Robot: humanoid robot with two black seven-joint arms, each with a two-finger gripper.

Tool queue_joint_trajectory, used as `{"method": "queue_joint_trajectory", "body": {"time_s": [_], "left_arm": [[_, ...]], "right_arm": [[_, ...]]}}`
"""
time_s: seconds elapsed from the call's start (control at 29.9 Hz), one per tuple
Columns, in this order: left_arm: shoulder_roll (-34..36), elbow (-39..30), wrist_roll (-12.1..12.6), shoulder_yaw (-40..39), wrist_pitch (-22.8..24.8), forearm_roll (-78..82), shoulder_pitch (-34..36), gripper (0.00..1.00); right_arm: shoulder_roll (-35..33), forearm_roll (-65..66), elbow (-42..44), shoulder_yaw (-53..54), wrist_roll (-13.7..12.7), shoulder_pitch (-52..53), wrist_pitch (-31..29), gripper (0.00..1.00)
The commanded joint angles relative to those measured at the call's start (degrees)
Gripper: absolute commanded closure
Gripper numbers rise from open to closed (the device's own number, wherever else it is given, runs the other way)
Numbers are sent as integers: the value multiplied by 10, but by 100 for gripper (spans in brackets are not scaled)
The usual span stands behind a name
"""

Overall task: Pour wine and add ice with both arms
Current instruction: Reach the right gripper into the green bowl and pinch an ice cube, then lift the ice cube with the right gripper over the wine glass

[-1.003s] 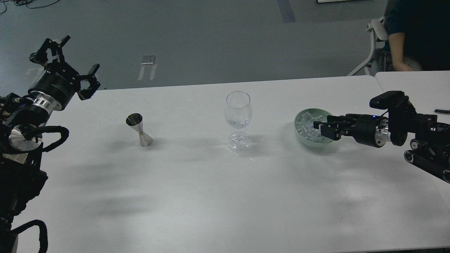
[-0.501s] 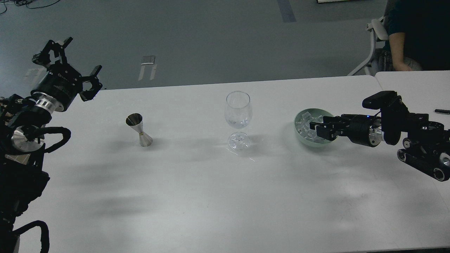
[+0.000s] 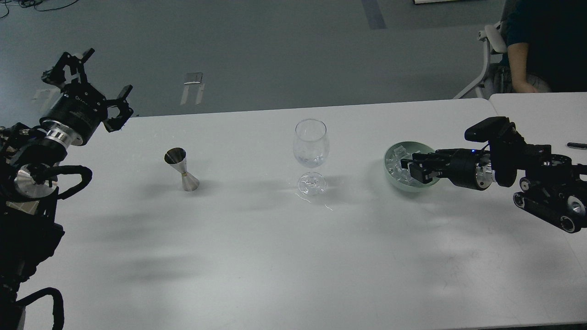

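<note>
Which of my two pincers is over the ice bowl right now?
The right pincer, reaching into the green bowl of ice. The left pincer hangs open, far off, holding nothing.

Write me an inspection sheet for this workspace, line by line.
Surface: white table, some droplets by the glass foot.
Job's things: wine glass upright, a little wine in it; steel jigger upright; green bowl holding ice.
Clutter: dark pen-like item on the side table.
Grippers: left gripper raised, open, empty; right gripper over the bowl, grip unclear.
Cables: black looms on the left arm.
Surroundings: seated person, grey floor.
</note>
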State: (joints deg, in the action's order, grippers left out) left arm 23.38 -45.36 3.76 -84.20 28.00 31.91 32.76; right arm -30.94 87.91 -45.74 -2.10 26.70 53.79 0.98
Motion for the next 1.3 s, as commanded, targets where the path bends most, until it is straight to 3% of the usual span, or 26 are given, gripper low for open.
{"method": "queue_joint_trajectory", "body": {"time_s": [0.0, 0.17, 0.27, 0.3, 0.47, 0.7, 0.87, 1.04, 1.27], "left_arm": [[0, 0, -1, 0, 0, 0, -1, 2], [0, 0, 0, 0, 0, 0, -1, 2], [-1, 0, 0, 0, 0, 0, -2, 2], [-1, 0, 0, 0, 0, 0, -2, 2], [-1, -1, -1, 0, 0, 0, 0, 2], [-2, -1, -1, 0, 0, 1, 2, 2], [-2, -1, -1, 0, 0, 2, 3, 2], [-3, 0, -1, 0, 0, 10, 7, 2], [-4, -1, -1, 0, 0, 12, 9, 2]], "right_arm": [[-3, 0, -1, 0, -1, 1, 0, 86], [-8, -1, -2, 0, -1, 1, -1, 88], [-11, -3, -5, 1, -1, 2, -1, 94], [-14, -4, -5, 1, -1, 4, -2, 100], [-46, -11, -29, 4, 0, 36, -4, 100], [-129, -34, -137, 7, 0, 101, -19, 100], [-178, -86, -234, 3, -1, 208, -77, 100], [-167, -88, -255, -3, -1, 285, -110, 100], [-36, -154, -241, -126, -1, 413, -125, 100]]}}
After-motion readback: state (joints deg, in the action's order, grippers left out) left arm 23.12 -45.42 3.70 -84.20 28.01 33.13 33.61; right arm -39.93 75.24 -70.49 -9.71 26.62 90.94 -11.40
